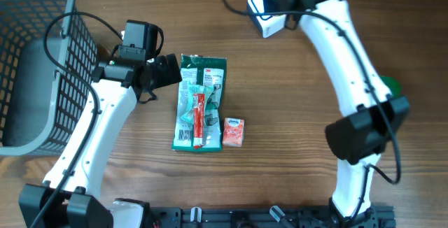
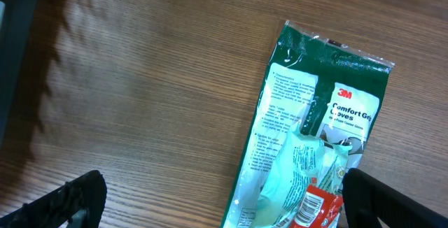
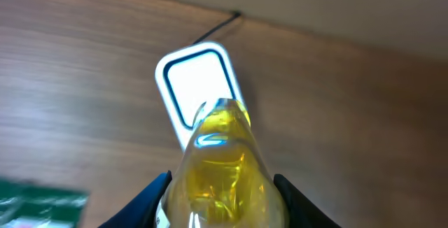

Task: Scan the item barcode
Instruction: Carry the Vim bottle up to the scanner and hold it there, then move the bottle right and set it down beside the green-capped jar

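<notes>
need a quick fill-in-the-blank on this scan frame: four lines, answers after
1. The left hand sits beside the glove pack with its fingers ___.
2. The right hand is shut on the ___.
3. The brand printed on the glove pack is ___.
4. In the overhead view, the orange packet lies to the ___ of the glove pack.

Missing words: open; yellow bottle; 3M; right.
</notes>
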`<state>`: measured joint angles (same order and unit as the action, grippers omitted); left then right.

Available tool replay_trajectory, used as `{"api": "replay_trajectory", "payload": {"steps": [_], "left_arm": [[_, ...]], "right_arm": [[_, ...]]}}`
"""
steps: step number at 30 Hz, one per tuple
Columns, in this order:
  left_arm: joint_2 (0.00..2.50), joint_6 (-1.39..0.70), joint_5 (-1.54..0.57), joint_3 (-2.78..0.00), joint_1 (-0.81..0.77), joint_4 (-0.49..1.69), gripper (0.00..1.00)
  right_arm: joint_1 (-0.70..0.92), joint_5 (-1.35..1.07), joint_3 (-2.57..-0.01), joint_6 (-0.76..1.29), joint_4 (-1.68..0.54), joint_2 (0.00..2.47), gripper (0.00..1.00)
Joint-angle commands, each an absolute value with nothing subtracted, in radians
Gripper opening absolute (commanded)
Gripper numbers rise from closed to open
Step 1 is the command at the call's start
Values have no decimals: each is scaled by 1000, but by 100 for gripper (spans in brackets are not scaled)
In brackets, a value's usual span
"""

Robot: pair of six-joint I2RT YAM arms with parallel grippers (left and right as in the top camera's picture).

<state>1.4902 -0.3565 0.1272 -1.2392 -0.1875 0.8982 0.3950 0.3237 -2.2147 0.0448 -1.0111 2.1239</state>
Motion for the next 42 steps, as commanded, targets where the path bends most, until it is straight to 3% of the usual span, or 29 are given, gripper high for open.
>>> {"api": "replay_trajectory", "payload": {"steps": [1,11,20,28,32,42], "left_arm": [[1482,-344,136,-1255,-183,899,100],[1482,-344,136,-1255,-183,899,100],[1482,-344,136,-1255,-183,899,100],[1482,-344,136,-1255,-183,899,100],[1482,-344,136,-1255,-183,899,100],[1482,-345,136,-1255,-183,899,100]], "right_arm": [[466,604,-2227,-144,-932,2166,5],[544,877,-2225,-423,-705,2318,5],[549,1068,-2225,-418,-622,2451,4],[551,1066,-2216,-382,-614,2473,5],[551,1037,-2216,-381,-614,2470,13],[551,1055,-2218,-278,-666,2275,4]]}}
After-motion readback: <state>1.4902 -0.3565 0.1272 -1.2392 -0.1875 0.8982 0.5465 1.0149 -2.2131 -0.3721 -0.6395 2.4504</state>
